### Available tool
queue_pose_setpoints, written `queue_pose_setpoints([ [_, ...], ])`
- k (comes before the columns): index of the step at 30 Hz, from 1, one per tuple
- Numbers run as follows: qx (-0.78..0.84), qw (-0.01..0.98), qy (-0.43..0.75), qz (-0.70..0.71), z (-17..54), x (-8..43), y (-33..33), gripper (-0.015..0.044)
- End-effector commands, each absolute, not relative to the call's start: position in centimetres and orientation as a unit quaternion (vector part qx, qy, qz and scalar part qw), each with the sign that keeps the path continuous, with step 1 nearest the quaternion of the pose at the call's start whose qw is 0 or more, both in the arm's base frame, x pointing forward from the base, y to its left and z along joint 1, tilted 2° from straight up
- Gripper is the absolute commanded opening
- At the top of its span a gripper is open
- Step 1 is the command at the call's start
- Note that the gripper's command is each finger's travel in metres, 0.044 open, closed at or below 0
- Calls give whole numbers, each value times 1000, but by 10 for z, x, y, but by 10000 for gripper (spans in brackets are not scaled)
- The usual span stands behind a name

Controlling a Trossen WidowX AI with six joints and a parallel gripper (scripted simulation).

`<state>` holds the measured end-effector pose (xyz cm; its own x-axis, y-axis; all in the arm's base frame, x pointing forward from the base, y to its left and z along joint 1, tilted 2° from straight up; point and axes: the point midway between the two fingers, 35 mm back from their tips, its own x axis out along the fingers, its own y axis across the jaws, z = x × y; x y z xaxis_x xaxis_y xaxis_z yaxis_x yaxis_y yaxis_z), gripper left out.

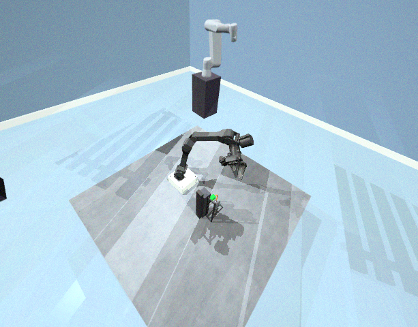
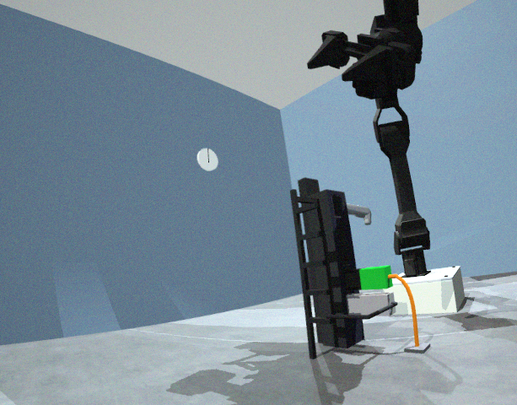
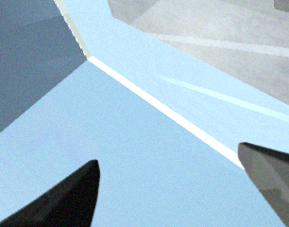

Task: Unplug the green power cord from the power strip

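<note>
We're hanging high with our tool (image 1: 240,173) spread wide and gripping nothing, well apart from the power strip (image 2: 325,266), which stands upright so its sockets face sideways. The green plug (image 2: 374,277) sits seated in the strip, its orange cord (image 2: 410,305) drooping to the bench (image 2: 119,366). Unplugging hasn't begun, we judge.

Top high, far; exterior low, near; both share arm (image 1: 205,136).
</note>
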<state>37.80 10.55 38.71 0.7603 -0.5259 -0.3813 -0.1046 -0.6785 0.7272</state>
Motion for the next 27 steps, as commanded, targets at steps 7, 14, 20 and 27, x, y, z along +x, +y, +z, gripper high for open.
queue_pose_setpoints([
  [7,736,569,-36,-365,347,385,108,216],
  [14,503,762,175,-369,299,386,110,160],
  [20,272,849,345,-293,261,381,111,160],
  [27,-2,855,502,-134,212,366,108,160],
])
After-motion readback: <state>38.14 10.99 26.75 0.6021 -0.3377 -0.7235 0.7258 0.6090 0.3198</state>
